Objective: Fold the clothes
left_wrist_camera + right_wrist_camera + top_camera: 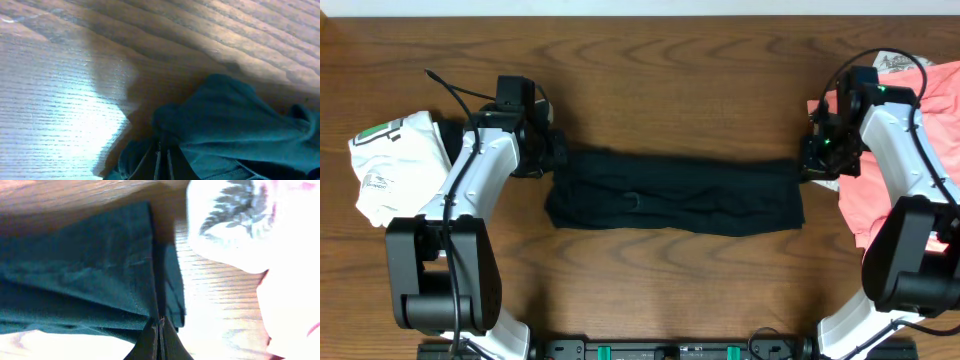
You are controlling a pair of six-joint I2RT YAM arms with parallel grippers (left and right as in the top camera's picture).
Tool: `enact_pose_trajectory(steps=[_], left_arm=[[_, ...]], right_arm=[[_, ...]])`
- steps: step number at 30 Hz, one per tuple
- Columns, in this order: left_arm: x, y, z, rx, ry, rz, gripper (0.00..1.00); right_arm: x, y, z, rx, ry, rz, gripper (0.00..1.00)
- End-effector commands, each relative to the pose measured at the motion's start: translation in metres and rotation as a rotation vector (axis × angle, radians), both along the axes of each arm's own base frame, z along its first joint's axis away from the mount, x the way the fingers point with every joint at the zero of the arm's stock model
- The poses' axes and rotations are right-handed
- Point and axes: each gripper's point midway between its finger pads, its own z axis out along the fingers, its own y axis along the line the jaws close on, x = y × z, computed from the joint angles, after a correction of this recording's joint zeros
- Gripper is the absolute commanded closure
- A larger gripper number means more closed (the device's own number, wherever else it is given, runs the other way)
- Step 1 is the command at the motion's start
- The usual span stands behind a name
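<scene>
**Overhead view.** You see a counter (650,90) of dark brown wood. Its grain runs from side to side in long wavy bands, with oval figuring in the upper middle. A pale strip (620,6) borders the far edge. Along the near edge lies a black rail (670,350) carrying small green fittings (605,352).

**Left wrist view.** You find the same wood close up, with fine parallel grain lines. A bright patch of glare sits at the left and a broad shadow crosses the centre.

**Right wrist view.** The wood shows strong glare at lower right.
</scene>
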Motion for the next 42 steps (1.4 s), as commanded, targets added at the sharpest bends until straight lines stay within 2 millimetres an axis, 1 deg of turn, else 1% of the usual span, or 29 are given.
enact_pose_trajectory(steps=[1,5,9,12,14,17,19,23,27,30,32,34,36,37,40,42], left_arm=[[0.001,0.007,0.005,0.027,-0.012,0.009,0.94],[-0.004,0.007,0.004,0.028,0.010,0.009,0.94],[-0.015,0.008,0.001,0.030,0.058,0.009,0.94],[-0.027,0.008,-0.001,0.031,0.106,0.008,0.92],[-0.031,0.008,-0.001,0.032,0.123,0.008,0.88],[-0.032,0.008,-0.001,0.032,0.128,0.007,0.86],[-0.032,0.008,-0.001,0.032,0.128,0.008,0.83],[-0.032,0.008,-0.001,0.032,0.128,0.007,0.83],[-0.032,0.008,-0.001,0.032,0.128,0.008,0.83],[-0.027,0.006,0.000,0.021,0.106,0.006,0.83],[-0.015,-0.002,0.004,-0.029,0.056,-0.006,0.83],[0.000,-0.015,0.011,-0.094,-0.013,-0.028,0.84],[0.013,-0.027,0.018,-0.144,-0.074,-0.054,0.83],[0.019,-0.034,0.023,-0.164,-0.109,-0.073,0.83],[0.029,-0.049,0.029,-0.177,-0.165,-0.112,0.83],[0.032,-0.059,0.030,-0.173,-0.193,-0.147,0.83]], right_arm=[[0.000,-0.014,0.005,-0.045,-0.012,-0.044,0.99],[0.004,-0.015,0.004,-0.047,-0.030,-0.046,0.99],[0.006,-0.016,0.004,-0.048,-0.039,-0.046,0.98],[0.005,-0.016,0.004,-0.048,-0.036,-0.046,0.98],[0.004,-0.015,0.004,-0.047,-0.029,-0.046,0.97],[-0.002,-0.015,0.004,-0.044,-0.005,-0.045,0.91],[-0.007,-0.014,0.005,-0.042,0.013,-0.045,0.89],[-0.012,-0.013,0.005,-0.040,0.034,-0.044,0.84],[-0.011,-0.013,0.005,-0.040,0.031,-0.045,0.82],[-0.003,-0.011,0.005,-0.024,-0.002,-0.045,0.84],[0.013,0.005,0.007,0.067,-0.071,-0.017,0.87],[0.028,0.037,0.016,0.240,-0.157,0.054,0.88],[0.036,0.061,0.026,0.360,-0.210,0.099,0.88],[0.039,0.069,0.028,0.378,-0.223,0.120,0.89],[0.040,0.079,0.026,0.359,-0.226,0.156,0.89],[0.039,0.085,0.020,0.334,-0.213,0.182,0.88]])
